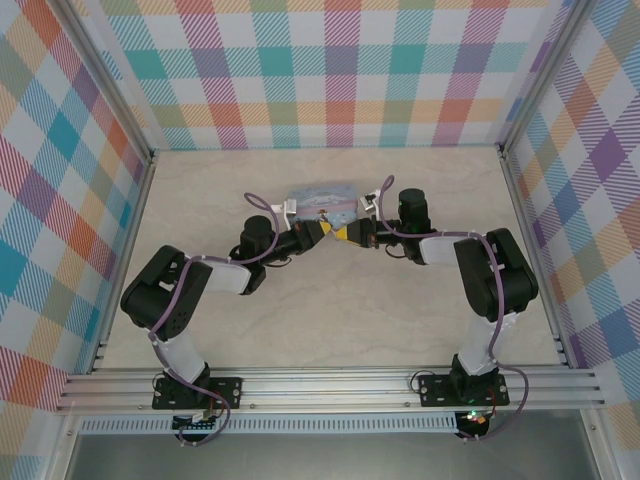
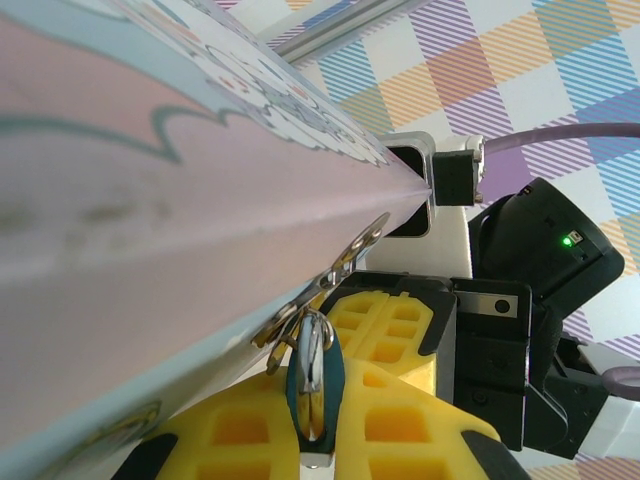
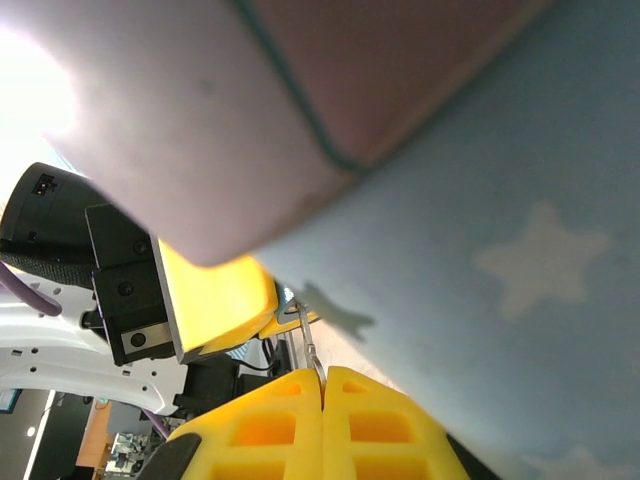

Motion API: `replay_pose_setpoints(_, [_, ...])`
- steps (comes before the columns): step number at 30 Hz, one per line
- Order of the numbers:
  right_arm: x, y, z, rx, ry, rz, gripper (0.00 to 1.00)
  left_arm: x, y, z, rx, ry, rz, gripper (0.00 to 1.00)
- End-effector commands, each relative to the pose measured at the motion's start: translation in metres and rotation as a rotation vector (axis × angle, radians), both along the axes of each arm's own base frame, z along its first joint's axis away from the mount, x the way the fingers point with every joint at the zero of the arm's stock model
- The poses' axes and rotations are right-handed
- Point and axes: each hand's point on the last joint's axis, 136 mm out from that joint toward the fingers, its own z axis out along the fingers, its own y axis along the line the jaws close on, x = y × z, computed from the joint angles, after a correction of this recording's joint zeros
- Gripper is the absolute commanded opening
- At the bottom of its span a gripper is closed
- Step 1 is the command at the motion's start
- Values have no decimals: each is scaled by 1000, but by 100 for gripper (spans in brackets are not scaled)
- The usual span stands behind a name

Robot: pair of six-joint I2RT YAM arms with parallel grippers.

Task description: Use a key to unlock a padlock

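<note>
Plaid walls in pastel checks are seen around three sides of a pale, marbled bench. In the overhead view both arms are bent inward from the near edge, the left one reaching in from 8 o'clock and the right one from 4 o'clock. Their tips are brought almost together near the middle of the bench. A pale blue printed tin is seen just at 12 o'clock of that meeting point.

The left end effector is clenched on the padlock. In the left wrist view the small teal body is seen upright, pinched between the yellow fingers. It hangs below the lower edge of the tin, with its thin shackle passed through the metal rings at that edge.

The right end effector is clenched as well. In the right wrist view its two yellow pads are pressed flat together. The key is gripped in the seam between them, a thin silvery sliver pointing toward 12 o'clock and the tin's underside. At 9 o'clock of the key, one yellow finger of the other arm is seen close by. Whether the key's tip is touching the padlock cannot be told from these views.
</note>
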Motion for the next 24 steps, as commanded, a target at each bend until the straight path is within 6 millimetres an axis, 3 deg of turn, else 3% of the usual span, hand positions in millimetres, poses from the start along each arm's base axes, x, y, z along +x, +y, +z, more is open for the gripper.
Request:
replay_pose_setpoints(1, [17, 2, 26, 12, -150, -66, 2, -26, -25, 15, -38, -59, -158, 0])
replay_pose_setpoints(19, [17, 11, 10, 41, -159, -89, 3, -25, -27, 43, -165, 2, -153, 0])
replay_pose_setpoints(24, [23, 13, 18, 56, -180, -86, 3, -30, -30, 44, -160, -1, -186, 0])
